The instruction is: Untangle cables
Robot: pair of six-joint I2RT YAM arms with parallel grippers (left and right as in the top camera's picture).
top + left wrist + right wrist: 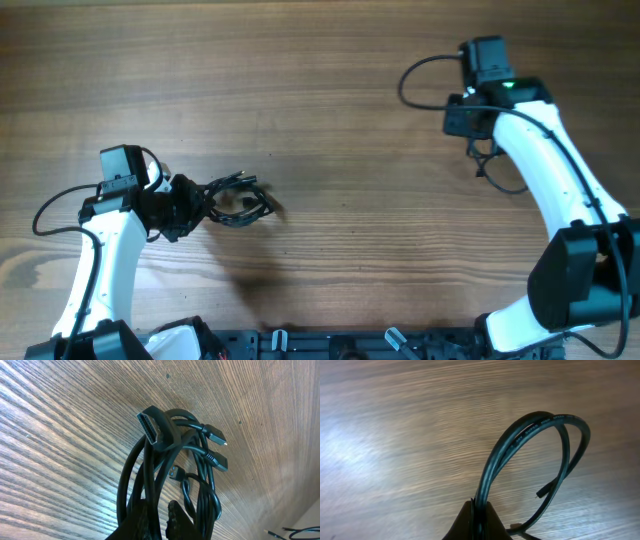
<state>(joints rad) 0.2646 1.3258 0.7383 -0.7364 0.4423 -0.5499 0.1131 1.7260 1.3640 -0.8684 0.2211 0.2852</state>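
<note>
A bundle of black cables with several plug ends is held over the wooden table at the left. In the left wrist view, the bundle loops up from my fingers, with a wide flat plug on top and two smaller plugs beside it. My left gripper holds strands of this bundle. At the far right, my right gripper is shut on a separate black cable. Its doubled loop arches over the table, with a loose end hanging free.
The wooden table stretches between the two arms. The arms' own thicker black wires curve near the right wrist. A dark rail with fittings runs along the front edge.
</note>
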